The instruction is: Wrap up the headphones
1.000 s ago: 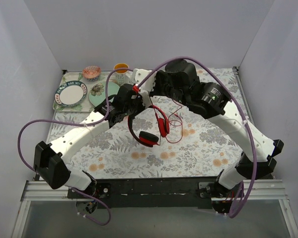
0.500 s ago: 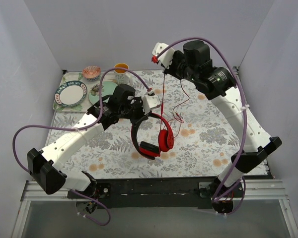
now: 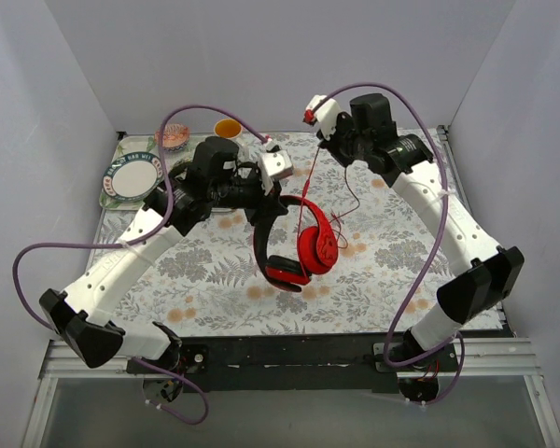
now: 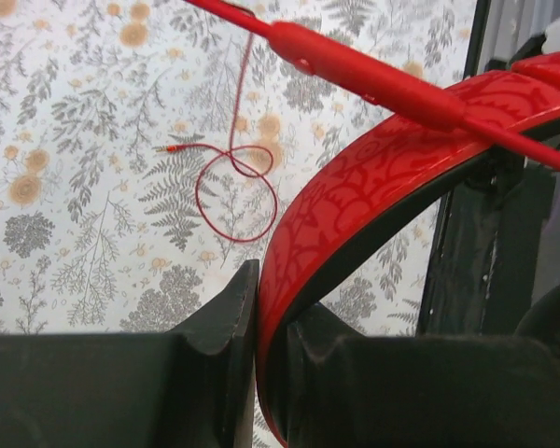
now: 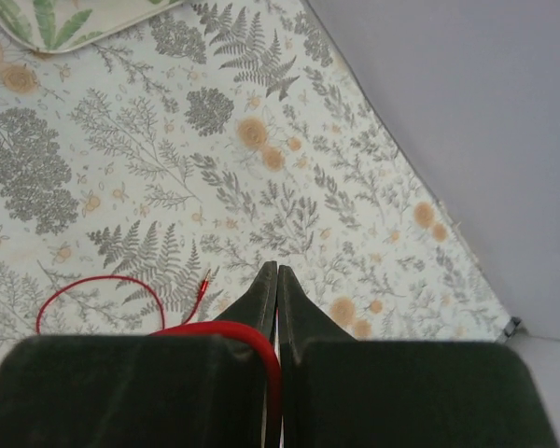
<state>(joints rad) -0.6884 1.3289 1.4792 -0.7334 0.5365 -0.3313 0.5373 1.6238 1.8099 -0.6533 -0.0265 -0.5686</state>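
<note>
While no winding showed on them yet, the headphones (image 3: 299, 247) hung clear of the table (image 3: 215, 271) from the left gripper (image 4: 259, 289), whose jaws were closed on the black-and-red headband (image 4: 355, 187); both earcups (image 3: 315, 249) dangled below that gripper

Right gripper (image 5: 277, 280): raised beyond and beside the left one, jaws pressed together on the thin red cable (image 3: 313, 177), which emerged next to its fingers

Done: headphones and cable each taken up

Left: the wrapping itself, judged barely begun; the cable fell slack from the right gripper to the table, its tail lying in a loose loop far below both grippers, plug (image 4: 173, 147) free

Hard to tell: a stretch of cable with a thicker inline piece crossed just above the headband near the left gripper; whether it made a turn around the band could not be told

Hidden: the cable's join to an earcup; the exact pinch point inside the right gripper
</note>
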